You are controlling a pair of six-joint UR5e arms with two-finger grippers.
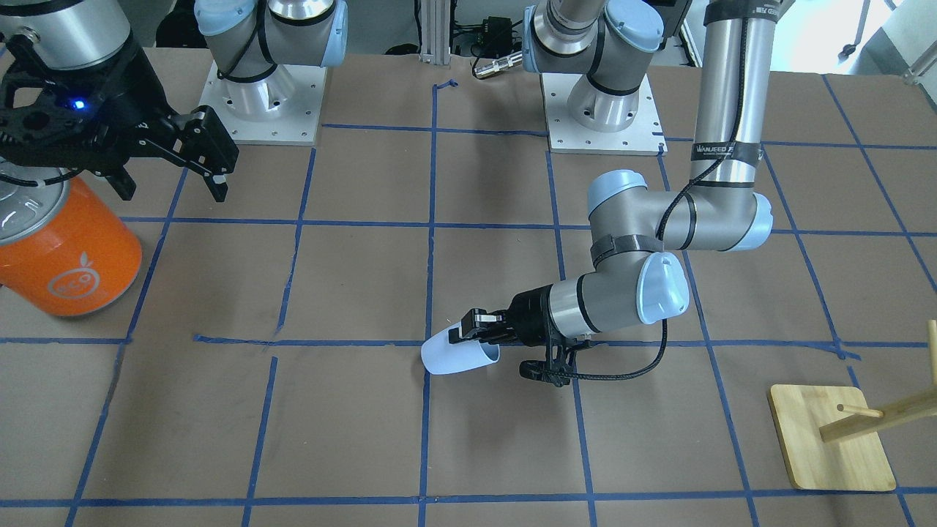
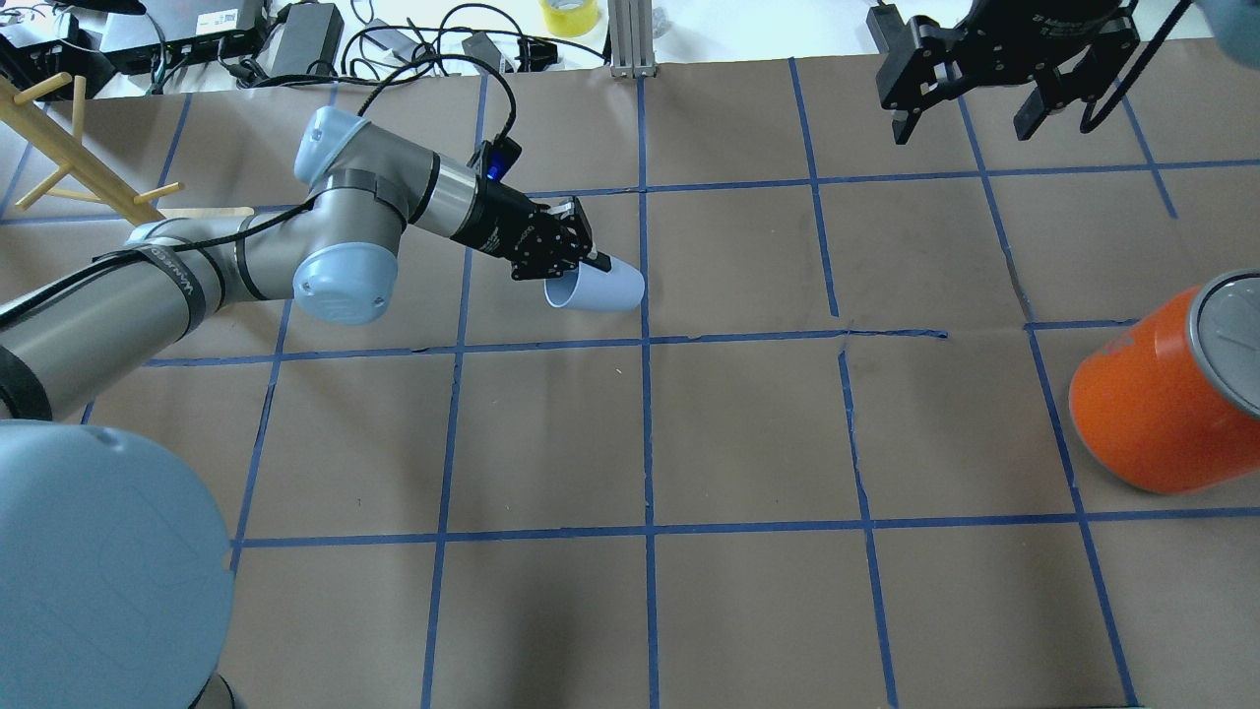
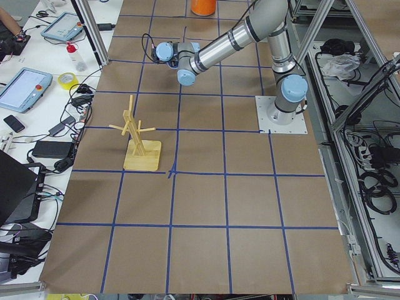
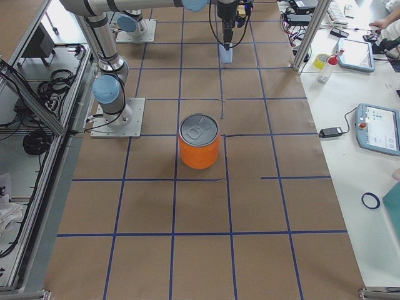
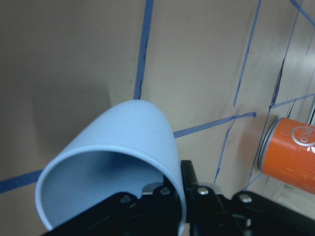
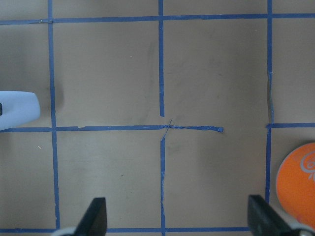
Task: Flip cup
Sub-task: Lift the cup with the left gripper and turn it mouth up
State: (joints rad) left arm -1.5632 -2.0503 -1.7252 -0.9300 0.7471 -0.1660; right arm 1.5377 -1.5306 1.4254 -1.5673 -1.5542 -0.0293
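The pale blue cup lies on its side, its mouth toward the left arm and its closed base pointing away. My left gripper is shut on the cup's rim, one finger inside and one outside. In the front view the cup is held low at the table and the left gripper grips its upper edge. The left wrist view shows the cup's bluish inside. My right gripper is open and empty, high at the far right. The cup's base shows at the left of the right wrist view.
A large orange can with silver lid stands at the right edge. A wooden peg stand stands on the left arm's side. Blue tape lines grid the brown table.
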